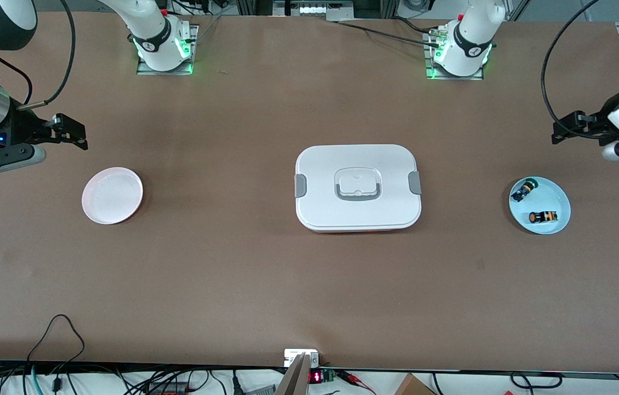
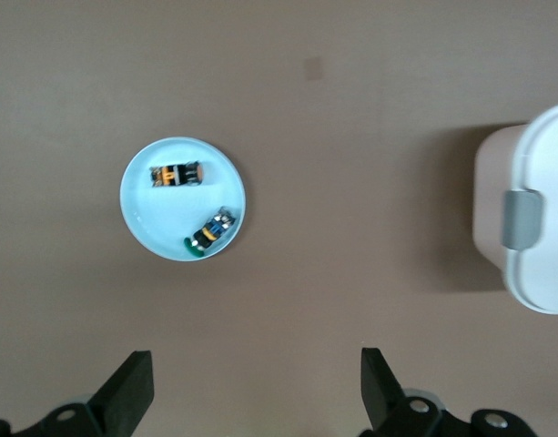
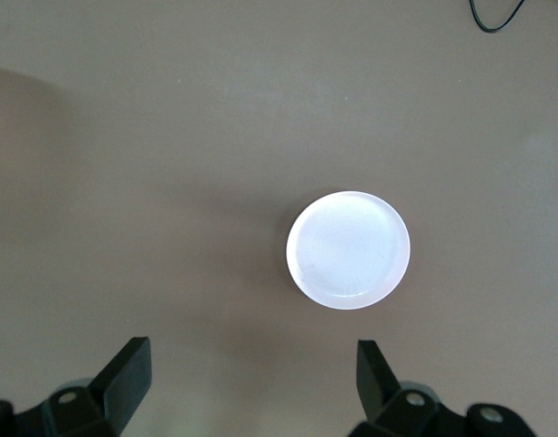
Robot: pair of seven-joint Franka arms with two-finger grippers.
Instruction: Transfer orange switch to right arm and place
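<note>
Front view, left gripper: fingers apart, empty, up in the air at the left arm's end of the table, over bare table just beside the blue plate.
Front view, right gripper: fingers apart, empty, over bare table beside the pink plate. This arm waits.
Front view, orange switch: on the blue plate, lying on its side, on the part of the plate away from the left gripper. Green switch shares the plate, on the part closest to the left gripper.
Front view, box: white, lid on, on the table between the two grippers.

Left wrist view, left gripper: both fingers show wide apart, nothing between them.
Left wrist view, orange switch: black stubby body with an orange band, lying flat; below and ahead of the fingers, with the green switch between it and them. The two are near each other, not touching.
Left wrist view, risk: my judgement is that the reach passes over the green switch, so a shallow approach could knock it or pick the wrong one. The orange switch is small and round; fingers shutting off its axis could roll it across the plate or squirt it out.

Right wrist view, right gripper: fingers apart, empty.
Right wrist view, pink plate: empty, below and ahead of the fingers.
Right wrist view, risk: handover of so short a part leaves little free body to take; a poor first grip could mean a drop.
</note>
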